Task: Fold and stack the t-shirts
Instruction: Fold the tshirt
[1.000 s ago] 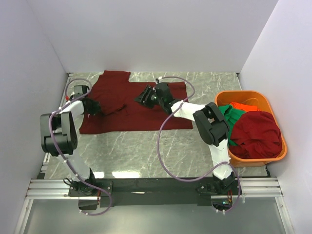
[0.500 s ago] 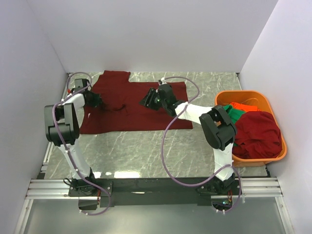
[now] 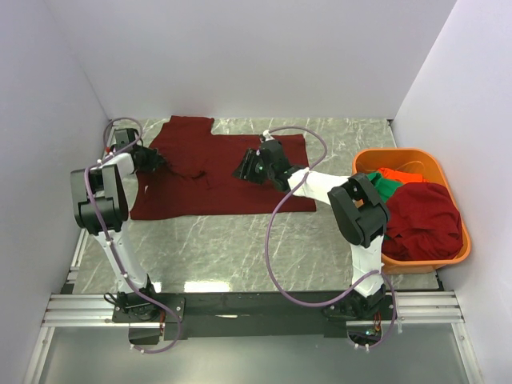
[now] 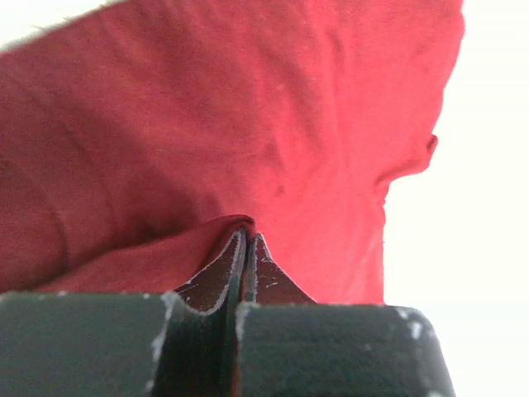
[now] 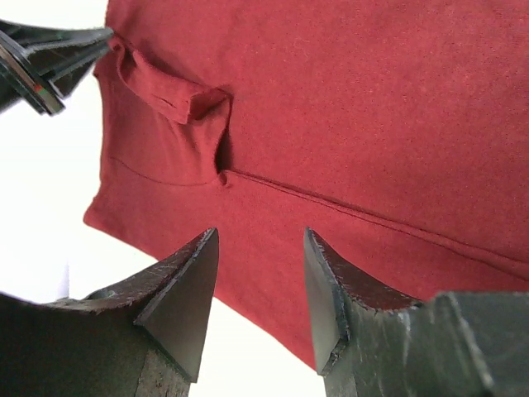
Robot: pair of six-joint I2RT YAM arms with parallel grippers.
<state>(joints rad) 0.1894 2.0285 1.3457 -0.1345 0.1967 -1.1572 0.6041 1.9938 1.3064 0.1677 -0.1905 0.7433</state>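
Note:
A dark maroon t-shirt (image 3: 224,188) lies spread on the marble table at the back. My left gripper (image 3: 154,160) is shut on a small fold of its left edge, and the wrist view shows the cloth (image 4: 248,124) pinched between the closed tips (image 4: 247,238). My right gripper (image 3: 242,168) is open and empty, just above the shirt's middle. In the right wrist view the jaws (image 5: 260,248) stand apart over the cloth (image 5: 372,124) near its near hem. The left gripper's fingers (image 5: 58,50) show there at the top left.
An orange plastic basket (image 3: 396,152) stands at the right. It holds a green shirt (image 3: 376,188), an orange-red shirt (image 3: 400,174) and a bunched maroon shirt (image 3: 424,216). White walls enclose the table at the back and on both sides.
My left gripper has moved back with the cloth, pulling the shirt's left part out flatter. My right gripper has shifted slightly to the right over the shirt.

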